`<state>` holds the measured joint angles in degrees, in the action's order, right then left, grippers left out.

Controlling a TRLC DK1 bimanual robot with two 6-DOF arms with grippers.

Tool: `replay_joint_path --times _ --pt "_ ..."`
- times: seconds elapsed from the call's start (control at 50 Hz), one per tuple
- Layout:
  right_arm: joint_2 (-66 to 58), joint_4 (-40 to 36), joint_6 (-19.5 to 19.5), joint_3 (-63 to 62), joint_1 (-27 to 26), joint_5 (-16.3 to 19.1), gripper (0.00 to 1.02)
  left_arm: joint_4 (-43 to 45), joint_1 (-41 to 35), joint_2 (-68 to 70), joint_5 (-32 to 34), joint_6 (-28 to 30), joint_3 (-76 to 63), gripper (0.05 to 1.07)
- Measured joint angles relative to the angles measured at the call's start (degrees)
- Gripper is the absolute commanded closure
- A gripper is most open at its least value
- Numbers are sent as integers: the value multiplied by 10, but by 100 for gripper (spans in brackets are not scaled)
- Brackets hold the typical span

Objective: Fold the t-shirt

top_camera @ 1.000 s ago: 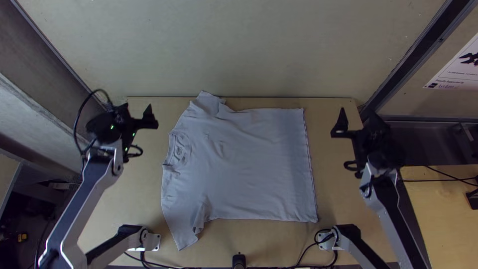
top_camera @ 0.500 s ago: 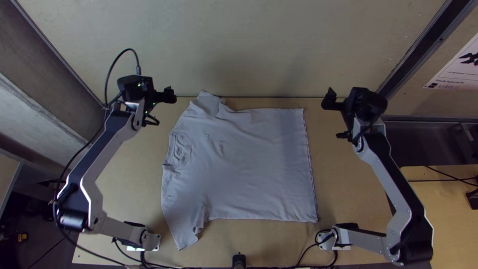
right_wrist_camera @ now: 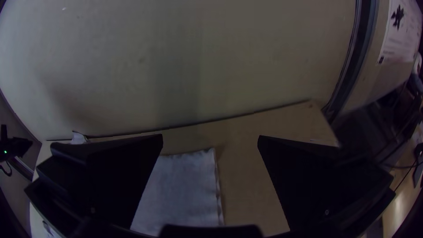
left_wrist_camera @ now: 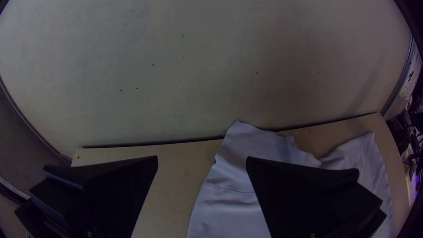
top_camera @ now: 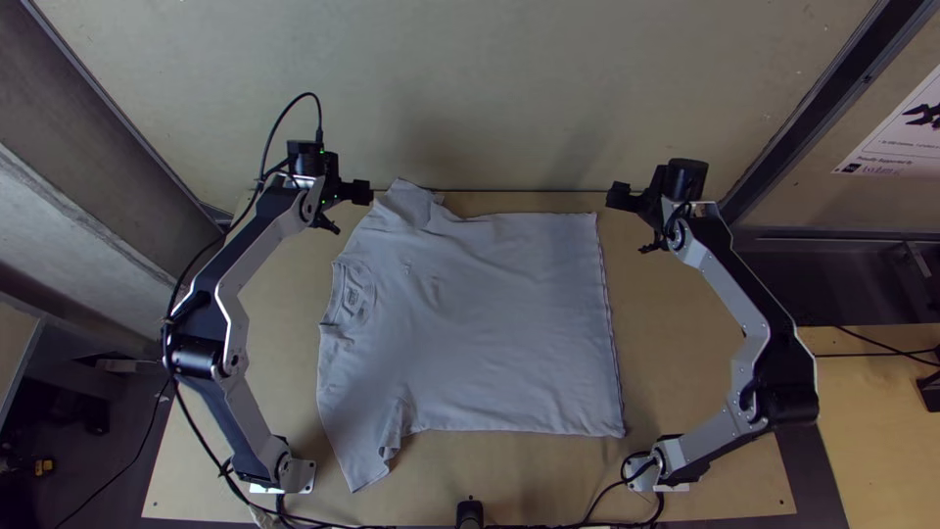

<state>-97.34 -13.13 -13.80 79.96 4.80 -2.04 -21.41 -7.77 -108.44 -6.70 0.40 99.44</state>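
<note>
**T-shirt [top_camera: 490, 323] spread unfolded on the worktop [top_camera: 666, 343], between two wide-open end effectors**

Hidden behind one black finger of the left end effector [top_camera: 333, 186], in its own wrist view: part of the T-shirt. Likewise masked by a finger of the right end effector [top_camera: 648, 201] in its wrist view: part of the T-shirt's far side. Cut off by the lower border in both wrist views: the T-shirt's nearer parts. Hard to make out: the layers in the bunched creases of the T-shirt's near sleeve [top_camera: 362, 456], and how the tip of its far sleeve [top_camera: 406, 201] meets the wall [top_camera: 509, 88].

Rising just beyond the T-shirt's far side: that pale wall. Well off past its hem [top_camera: 612, 333]: a dark post [top_camera: 827, 93] and a poster [top_camera: 906, 132]. Near the T-shirt's near side: a small black object [top_camera: 470, 511] and loose cables [top_camera: 594, 504]. Flanking the T-shirt: both arms, one past the collar [top_camera: 339, 294], the other past the hem.

Just beside the T-shirt's far sleeve, on the collar side: the left end effector, fingers spread wide, nothing in its grasp. Near the hem's far corner: the right one, equally wide and equally unladen.
</note>
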Motion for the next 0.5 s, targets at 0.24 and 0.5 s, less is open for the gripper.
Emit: replay_joint_path --times 0.24,0.5 --pt "-31 -17 -38 1 0 6 4 -63 0 -104 6 -10 118 25" --pt "-32 -44 -53 0 1 6 4 -117 0 -206 6 -31 240 24"
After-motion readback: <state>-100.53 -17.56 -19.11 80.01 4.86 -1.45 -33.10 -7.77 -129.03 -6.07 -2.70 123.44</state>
